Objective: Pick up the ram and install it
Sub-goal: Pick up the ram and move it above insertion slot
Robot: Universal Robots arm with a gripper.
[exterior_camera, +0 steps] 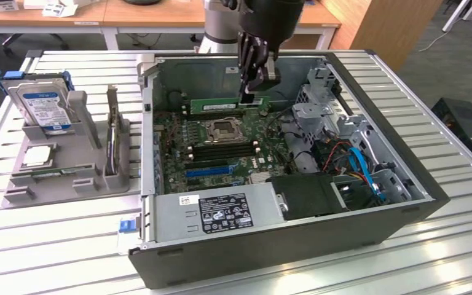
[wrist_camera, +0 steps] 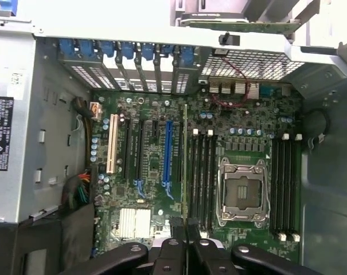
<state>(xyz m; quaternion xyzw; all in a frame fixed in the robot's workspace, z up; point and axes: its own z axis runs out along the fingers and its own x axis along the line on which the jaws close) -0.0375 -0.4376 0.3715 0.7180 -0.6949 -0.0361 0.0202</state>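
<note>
1. The gripper (exterior_camera: pixel 252 97) was clamped on the ram (exterior_camera: pixel 218 107). Its fingers were closed against the thin green stick, toward the stick's end at the exterior view's right.
2. The ram hung inside the open computer case (exterior_camera: pixel 302 252), above the motherboard (exterior_camera: pixel 179 153). It was toward the case wall opposite the power supply (exterior_camera: pixel 219 212) and apart from every slot.
3. In the wrist view the ram (wrist_camera: pixel 186 160) appeared edge-on as a thin line running out from the gripper (wrist_camera: pixel 186 235). It lay between the blue slot (wrist_camera: pixel 168 157) and the bank of black memory slots (wrist_camera: pixel 203 177) beside the processor socket (wrist_camera: pixel 240 192), roughly parallel to both.
4. By my reading the pick-up was done and the step in hand was lining the stick up over a memory slot. Nothing was seated.
5. Installing would call for the stick's lower edge to sit squarely over one black slot rather than beside the bank. It would also need the notch matched and the push kept straight.
6. No brand could be read. The power supply carried a black-and-white label, the ram a pale sticker, and the hard drive (exterior_camera: pixel 43 106) a blue-and-white label, all illegible.
7. The hard drive stood in a grey holder (exterior_camera: pixel 80 178) on the table (exterior_camera: pixel 56 246), just beside the case's edge at the exterior view's left.
</note>
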